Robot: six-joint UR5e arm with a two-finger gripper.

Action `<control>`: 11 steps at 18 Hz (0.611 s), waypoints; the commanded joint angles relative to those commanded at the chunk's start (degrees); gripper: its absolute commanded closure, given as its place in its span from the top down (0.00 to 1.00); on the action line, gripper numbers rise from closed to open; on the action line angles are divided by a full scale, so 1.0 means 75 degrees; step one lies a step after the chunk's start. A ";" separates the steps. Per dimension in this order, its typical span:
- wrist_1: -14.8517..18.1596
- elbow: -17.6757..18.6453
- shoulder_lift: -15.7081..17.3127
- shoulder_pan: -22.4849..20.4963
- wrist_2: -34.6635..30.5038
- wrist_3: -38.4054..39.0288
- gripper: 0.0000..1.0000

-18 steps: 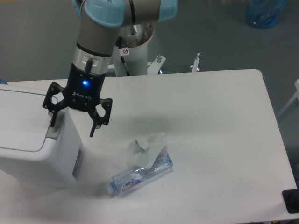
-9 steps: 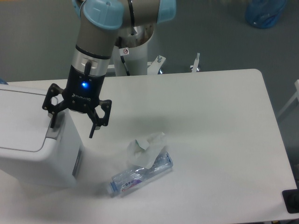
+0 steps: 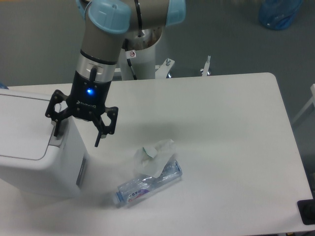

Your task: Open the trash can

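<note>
White counter (image 3: pixel 221 147), rounded corners, carrying the bin, bottle and wrapper. Trash can (image 3: pixel 29 147): large white boxy bin at the counter's left edge, partly cut off by the frame; flat white lid lying closed; grey tab (image 3: pixel 58 139) on the right rim of the top. Robot arm (image 3: pixel 106 34): grey tube with pale blue joint caps, reaching down from the top of the view over the bin's right side; blue light lit on the black wrist. Hand (image 3: pixel 78 136): black, two fingers, spread wide apart and pinching nothing; the left-side fingertip stands at the grey tab, contact with it cannot be told; the right-side fingertip hangs past the bin's right wall, over the counter. Bottle (image 3: pixel 147 184): clear plastic, lying on its side near the counter's front, to the right of the bin and apart from it, cap end toward the lower left, label in blue and red. Crumpled clear wrapper (image 3: pixel 153 156): resting against the bottle's upper end, touching it. White arm pedestal (image 3: pixel 142 59): behind the counter's far edge. Blue bag (image 3: pixel 279 12): on the grey floor, top right corner.
</note>
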State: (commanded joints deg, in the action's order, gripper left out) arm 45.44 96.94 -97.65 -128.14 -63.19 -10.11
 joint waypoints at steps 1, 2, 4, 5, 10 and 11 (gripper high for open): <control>0.0012 0.0012 0.0000 0.0000 0.0000 0.0000 1.00; 0.0012 0.0012 0.0000 0.0000 0.0000 0.0012 1.00; 0.0023 -0.0012 0.0000 0.0000 0.0000 0.0023 1.00; 0.0012 -0.0012 0.0012 0.0000 0.0000 0.0047 1.00; 0.0000 -0.0117 0.0070 -0.0023 0.0012 0.0000 1.00; 0.0000 -0.0152 0.0070 -0.0070 0.0012 0.0000 1.00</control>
State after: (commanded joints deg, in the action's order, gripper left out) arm 45.44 95.80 -97.12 -128.67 -63.11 -10.11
